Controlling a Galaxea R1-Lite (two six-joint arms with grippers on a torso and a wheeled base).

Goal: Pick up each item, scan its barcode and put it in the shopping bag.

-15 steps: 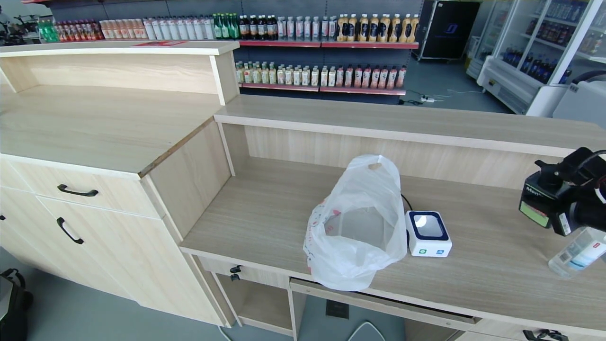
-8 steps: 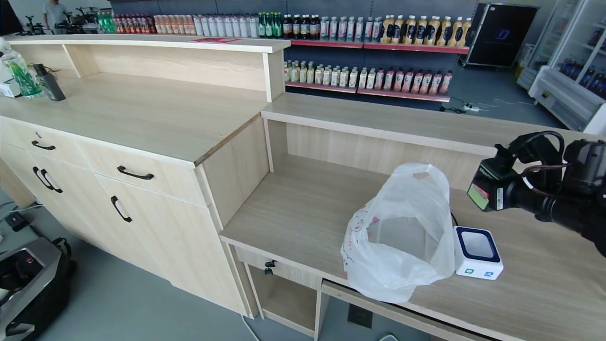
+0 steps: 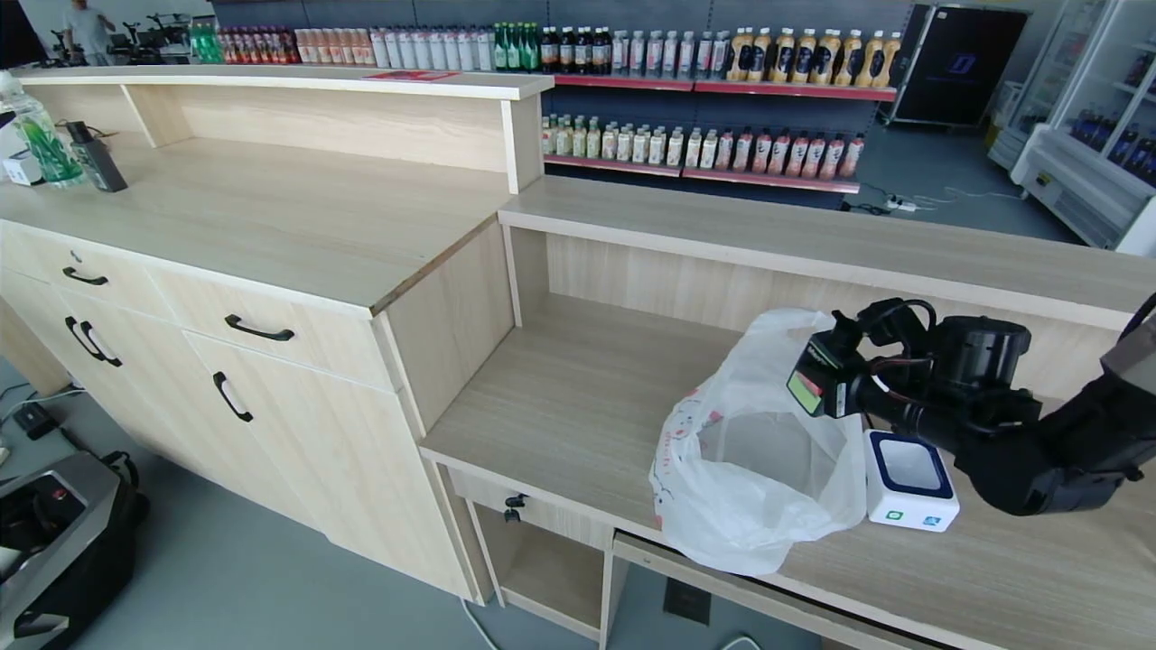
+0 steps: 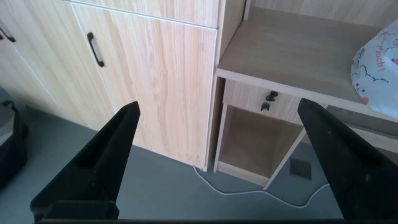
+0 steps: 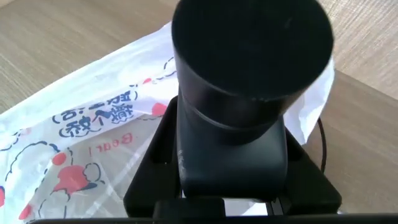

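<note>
Nearest, the left gripper (image 4: 217, 104) is held well above desk height, its two dark fingers spread wide with nothing between them. Beyond them lie the grey floor (image 4: 155, 193), a pale wood cabinet door (image 4: 155, 81) and the open cubby (image 4: 255, 143) under the desk.

On the lower desk (image 3: 578, 406), at its front edge, the white shopping bag (image 3: 750, 506) stands with its mouth gaping upward (red and dark print shows on its side). Just beside the bag, on its right, sits the small white scanner (image 3: 908, 478), its dark-framed window facing up.

The right gripper (image 3: 853, 397) is over the far right part of the bag's mouth, clamped on a black bottle (image 3: 817, 384) with a green label. The right wrist view shows its round black cap (image 5: 252, 56) with the bag's plastic spread beneath. The bottle is in the air, clear of the desk; I cannot tell whether it touches the bag's rim.

Farther back, at the left end of the raised counter (image 3: 271, 217), are a clear green-printed bottle (image 3: 36, 135) and a dark handheld device (image 3: 95, 162). Behind everything run shelves of drinks (image 3: 677, 54).
</note>
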